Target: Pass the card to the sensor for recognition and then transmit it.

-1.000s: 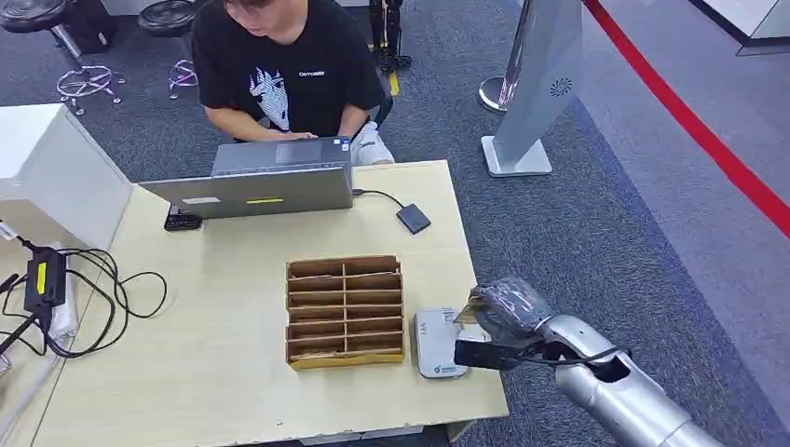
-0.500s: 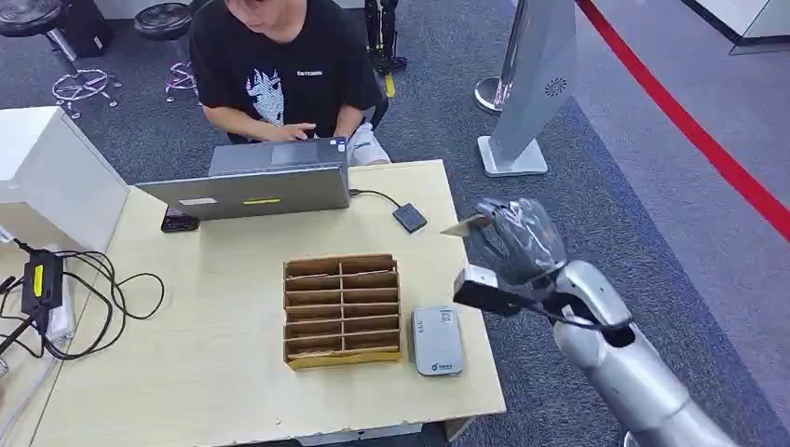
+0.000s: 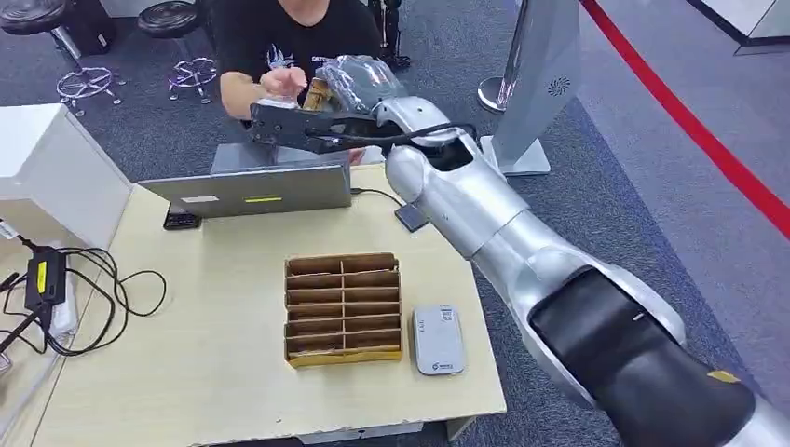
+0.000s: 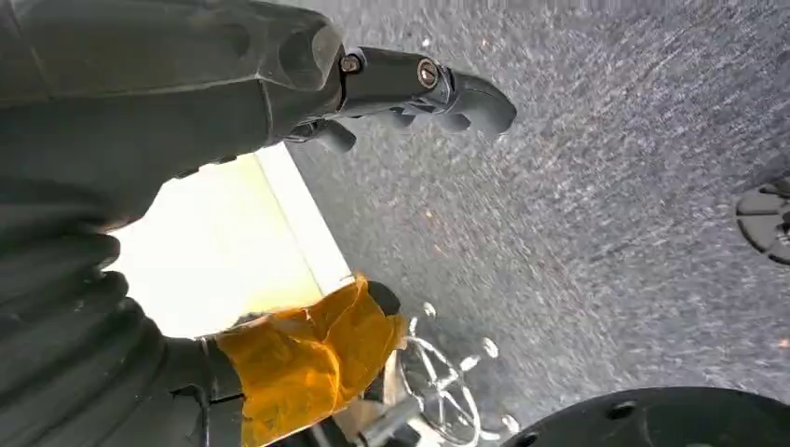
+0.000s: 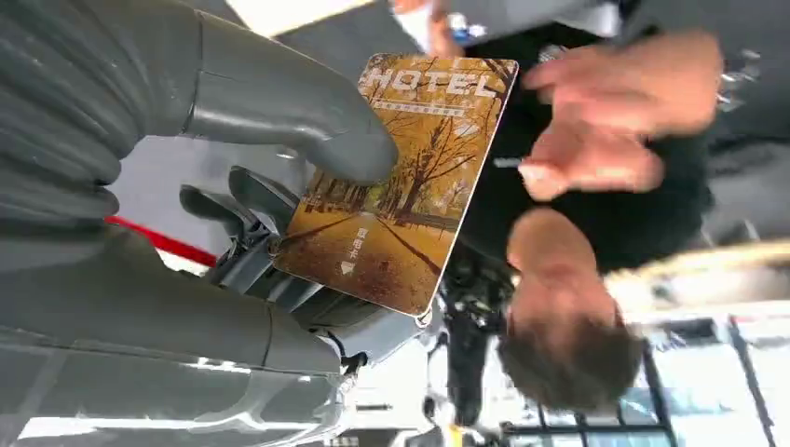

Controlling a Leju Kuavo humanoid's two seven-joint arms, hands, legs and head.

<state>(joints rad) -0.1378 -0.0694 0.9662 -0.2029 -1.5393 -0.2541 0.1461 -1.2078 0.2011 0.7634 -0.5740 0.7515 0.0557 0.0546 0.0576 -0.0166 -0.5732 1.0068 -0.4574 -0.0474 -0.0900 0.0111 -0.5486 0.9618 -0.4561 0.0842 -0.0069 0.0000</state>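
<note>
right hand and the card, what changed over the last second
The right hand, holding the card, rose from beside the grey sensor at the table's near right and swung forward over the laptop toward the person, whose hand now reaches up for it. The card is pinched under the thumb, not yet released. Sensor, cardboard organizer, laptop and cables kept their places.

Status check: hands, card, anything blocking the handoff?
Right hand holds the hotel card, extended over the laptop toward the person's hand. Left hand holds nothing, fingers open. Card reader on the table. No obstruction seen.
</note>
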